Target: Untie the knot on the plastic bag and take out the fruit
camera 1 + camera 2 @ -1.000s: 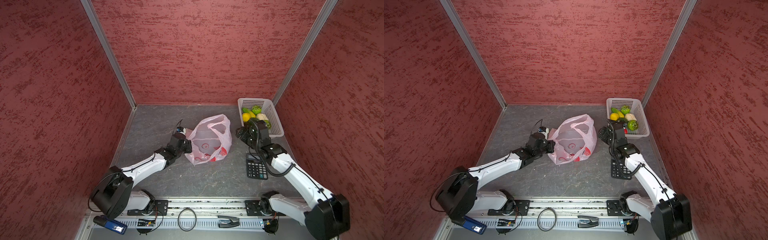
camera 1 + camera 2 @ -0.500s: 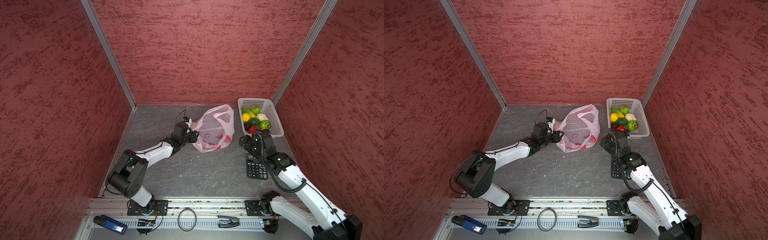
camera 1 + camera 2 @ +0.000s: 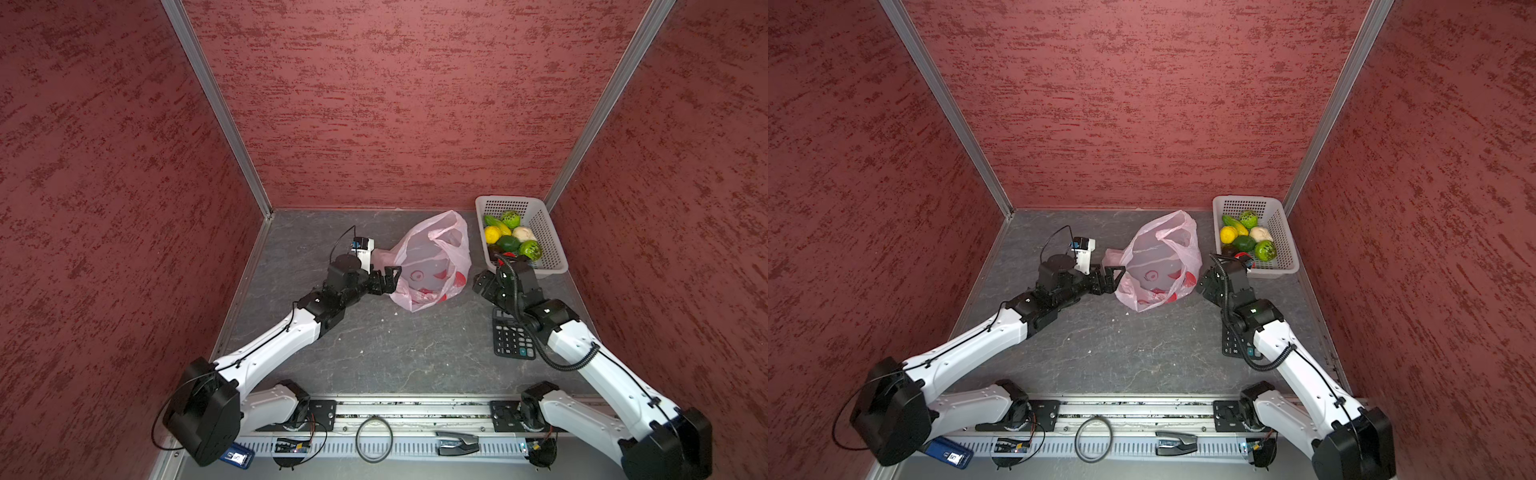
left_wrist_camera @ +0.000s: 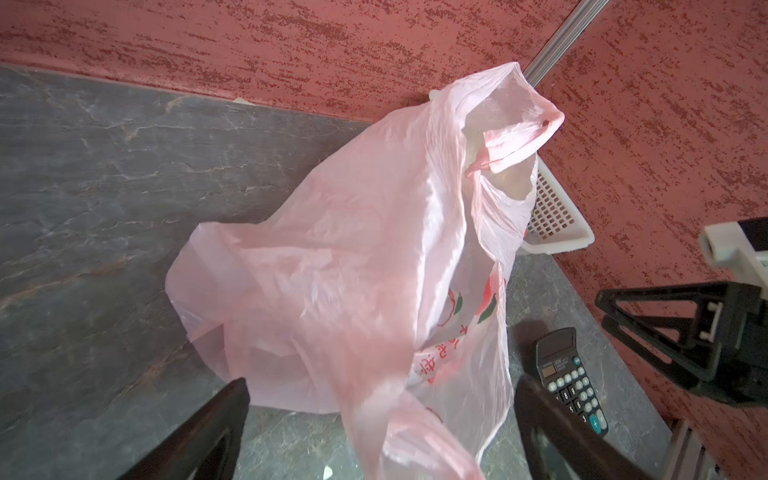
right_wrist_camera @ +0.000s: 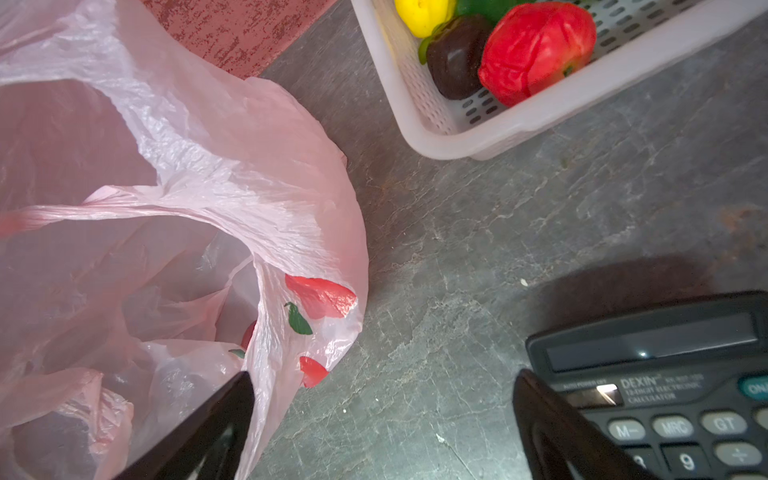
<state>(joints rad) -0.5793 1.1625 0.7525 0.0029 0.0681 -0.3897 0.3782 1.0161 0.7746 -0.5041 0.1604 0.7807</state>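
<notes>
Seemingly I'm finishing: fruit [image 3: 509, 243] is sitting in the white basket [image 3: 545, 232], left gripper [image 3: 392, 276] and right gripper [image 3: 480, 284] spread, empty; next, drawing back from the plastic bag [image 3: 428, 257].

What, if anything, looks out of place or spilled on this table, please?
Only the black calculator seems out of place: it lies partly under the right arm, unrelated to the task. The plastic bag sits crumpled and open-mouthed; the fruit lies in the white basket, none spilled.
</notes>
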